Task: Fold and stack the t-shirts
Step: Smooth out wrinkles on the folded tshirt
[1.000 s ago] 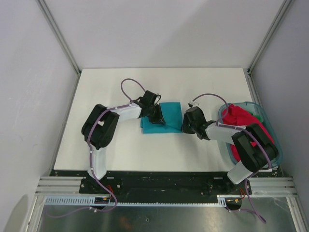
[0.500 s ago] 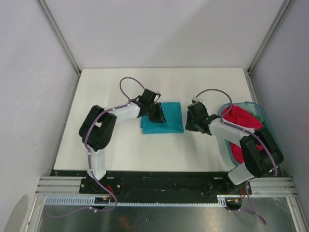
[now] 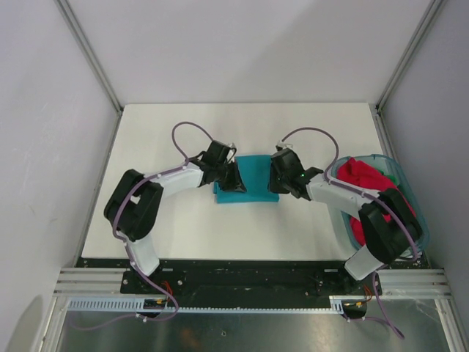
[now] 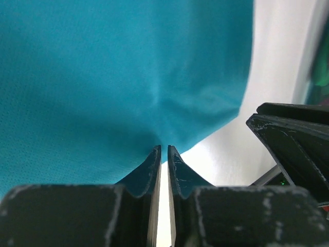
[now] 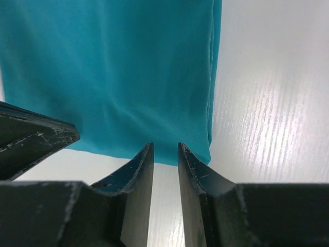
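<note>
A folded teal-blue t-shirt lies flat on the white table, between my two grippers. My left gripper is at its left side. In the left wrist view its jaws are nearly shut and hover empty above the cloth near its edge. My right gripper is at the shirt's right side. Its jaws stand apart over the table, with the cloth edge just at the tips. A magenta-red t-shirt and a bit of green cloth lie in the basket.
The translucent teal basket stands at the table's right edge, beside the right arm. Grey walls close in the table at the back and both sides. Each wrist view shows the other gripper's dark body close by.
My right gripper has risen at the teal shirt's right edge. The left arm's elbow has shifted left, its gripper staying at the shirt's left side.
</note>
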Available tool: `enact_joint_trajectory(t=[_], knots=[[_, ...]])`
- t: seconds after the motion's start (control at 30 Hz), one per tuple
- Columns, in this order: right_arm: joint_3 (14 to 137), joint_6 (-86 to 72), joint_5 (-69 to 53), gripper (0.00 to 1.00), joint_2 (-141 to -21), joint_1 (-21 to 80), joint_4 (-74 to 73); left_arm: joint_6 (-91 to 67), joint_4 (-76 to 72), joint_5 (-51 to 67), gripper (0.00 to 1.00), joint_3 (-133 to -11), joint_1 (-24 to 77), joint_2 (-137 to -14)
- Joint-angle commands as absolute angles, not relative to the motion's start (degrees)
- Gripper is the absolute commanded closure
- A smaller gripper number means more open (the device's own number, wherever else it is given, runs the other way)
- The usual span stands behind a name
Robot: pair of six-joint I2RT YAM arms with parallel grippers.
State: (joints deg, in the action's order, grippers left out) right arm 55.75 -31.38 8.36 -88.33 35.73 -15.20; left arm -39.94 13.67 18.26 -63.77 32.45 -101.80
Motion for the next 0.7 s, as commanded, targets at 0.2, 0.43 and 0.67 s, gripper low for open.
enact_joint_trajectory(t=[0.2,0.43,0.67], knots=[[57.8,-32.8,7.7,0.7,-98.2,37.2,-13.6,-38.4,13.0,15.3,0.88,-62.0,32.3,-106.0],[57.9,-33.2,8.5,0.69,-99.2,37.2,-16.4,-37.6,13.1,16.3,0.83,-60.2,31.1,-98.8],[59.0,-33.3,7.2,0.62,-94.8,37.2,-17.3,-35.9,15.7,13.5,0.74,-59.2,23.1,-90.9]])
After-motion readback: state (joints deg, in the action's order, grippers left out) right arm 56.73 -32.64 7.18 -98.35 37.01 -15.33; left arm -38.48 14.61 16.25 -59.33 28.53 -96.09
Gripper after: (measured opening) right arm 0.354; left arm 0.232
